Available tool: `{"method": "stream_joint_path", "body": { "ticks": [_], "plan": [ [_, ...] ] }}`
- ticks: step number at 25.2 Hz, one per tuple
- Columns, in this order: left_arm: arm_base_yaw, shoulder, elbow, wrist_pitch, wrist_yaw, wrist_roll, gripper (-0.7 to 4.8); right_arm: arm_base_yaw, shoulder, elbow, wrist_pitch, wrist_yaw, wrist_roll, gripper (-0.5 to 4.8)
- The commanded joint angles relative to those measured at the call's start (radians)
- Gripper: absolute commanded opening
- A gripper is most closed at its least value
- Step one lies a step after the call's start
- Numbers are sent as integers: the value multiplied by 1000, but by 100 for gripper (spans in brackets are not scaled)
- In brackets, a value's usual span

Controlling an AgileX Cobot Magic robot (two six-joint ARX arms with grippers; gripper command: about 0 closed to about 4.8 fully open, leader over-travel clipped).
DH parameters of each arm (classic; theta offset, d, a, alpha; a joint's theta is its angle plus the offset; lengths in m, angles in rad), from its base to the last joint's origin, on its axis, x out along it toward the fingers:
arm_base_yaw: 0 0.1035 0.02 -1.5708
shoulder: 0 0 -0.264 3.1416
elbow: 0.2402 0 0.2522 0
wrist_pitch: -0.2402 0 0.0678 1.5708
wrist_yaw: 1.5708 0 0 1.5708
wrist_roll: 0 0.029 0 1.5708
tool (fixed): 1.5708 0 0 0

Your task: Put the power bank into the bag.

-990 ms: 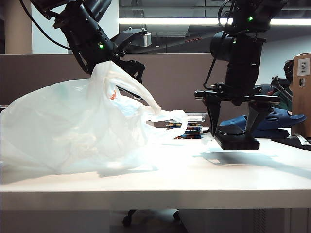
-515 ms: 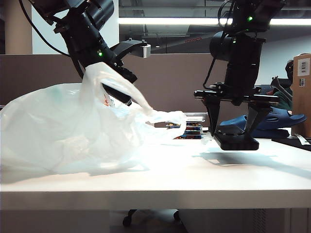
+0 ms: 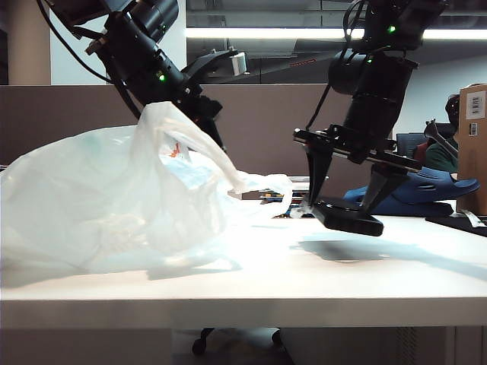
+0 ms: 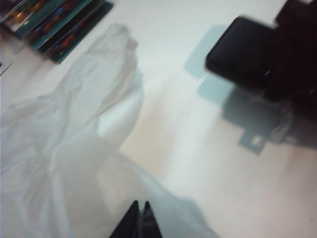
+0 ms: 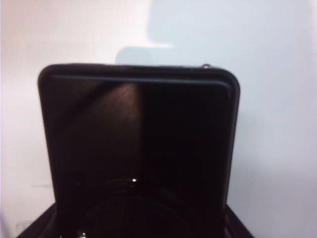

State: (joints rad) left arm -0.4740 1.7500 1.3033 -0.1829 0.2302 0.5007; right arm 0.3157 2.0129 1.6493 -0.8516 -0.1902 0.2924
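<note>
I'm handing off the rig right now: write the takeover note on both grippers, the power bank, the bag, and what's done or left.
Left gripper: shut on nothing, near the bag's raised handle, left side of the table.
Right gripper: shut on the power bank, held tilted just above the table, right of the bag.
Done: power bank picked up.
Left: grip the bag, carry the power bank into the bag's mouth and release.
</note>
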Motion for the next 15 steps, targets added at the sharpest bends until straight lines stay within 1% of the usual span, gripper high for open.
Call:
{"method": "stream_joint_path", "body": {
  "ticks": [1, 5, 8, 9, 11, 13, 14, 15],
  "plan": [
    [2, -5, 3, 24, 27, 0, -6, 3, -12, 8, -2, -93, -25, 238],
    [2, -5, 3, 38, 135, 0, -6, 3, -12, 8, -11, -203, -62, 237],
    [2, -5, 3, 52, 269, 0, -6, 4, -12, 8, -12, -278, -88, 237],
    [2, -5, 3, 55, 289, 0, -6, 4, -12, 9, -12, -288, -88, 237],
    [2, -5, 3, 56, 291, 0, -6, 4, -12, 12, -12, -287, -88, 237],
    [2, -5, 3, 58, 335, 0, -6, 4, -12, 13, -11, -288, -92, 237],
    [2, -5, 3, 60, 373, 0, -6, 4, -12, 13, -12, -292, -108, 236],
    [2, -5, 3, 61, 397, 0, -6, 4, -12, 14, -12, -304, -116, 224]
  ]
}}
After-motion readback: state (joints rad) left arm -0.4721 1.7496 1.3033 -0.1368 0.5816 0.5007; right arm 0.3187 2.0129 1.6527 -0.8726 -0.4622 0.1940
